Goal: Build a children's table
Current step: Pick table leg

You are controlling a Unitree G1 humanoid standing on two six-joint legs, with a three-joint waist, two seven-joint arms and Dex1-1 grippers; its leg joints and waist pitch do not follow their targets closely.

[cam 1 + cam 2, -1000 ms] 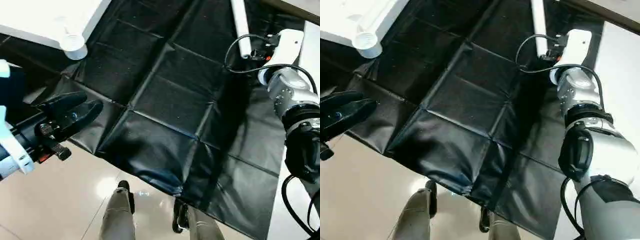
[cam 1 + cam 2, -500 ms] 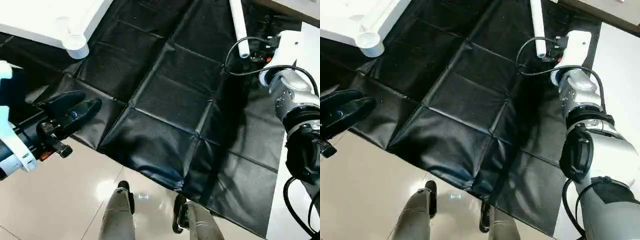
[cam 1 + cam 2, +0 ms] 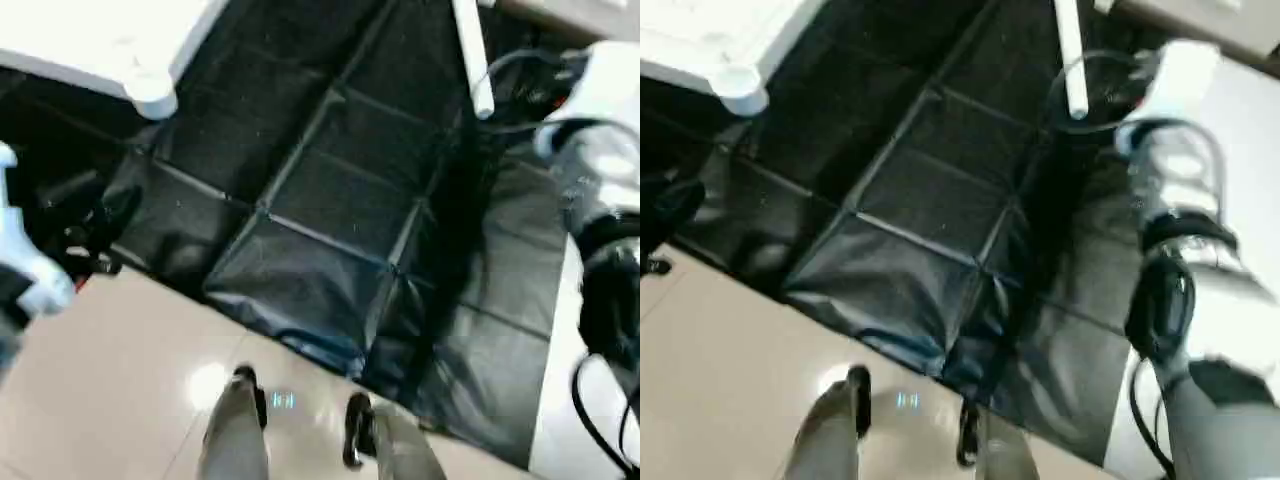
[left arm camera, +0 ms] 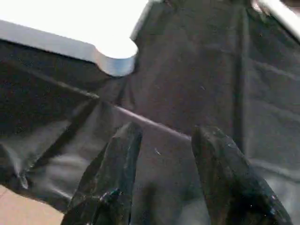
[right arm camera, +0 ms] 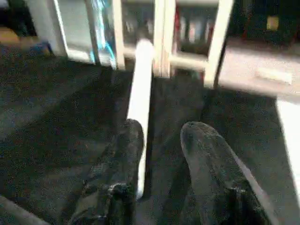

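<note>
The white tabletop (image 3: 90,40) lies on the black mat at the far left, one round corner socket (image 3: 150,100) pointing toward me. My left gripper (image 4: 164,136) hovers open over the mat short of that socket (image 4: 116,58), holding nothing. A white tube leg (image 3: 470,50) lies on the mat at the far right. My right gripper (image 5: 159,131) is raised to the right of this leg (image 5: 140,93), its fingers apart, and the tube runs along the inner edge of one finger (image 5: 126,145).
A black creased mat (image 3: 330,200) covers the table ahead, with beige tiles (image 3: 120,380) on the near side. My feet (image 3: 240,400) stand at the mat's near edge. A white glass-door cabinet (image 5: 187,28) stands beyond the leg.
My right gripper has risen beside the leg. My left gripper has drawn back toward the left edge. The head views have shifted slightly and blurred.
</note>
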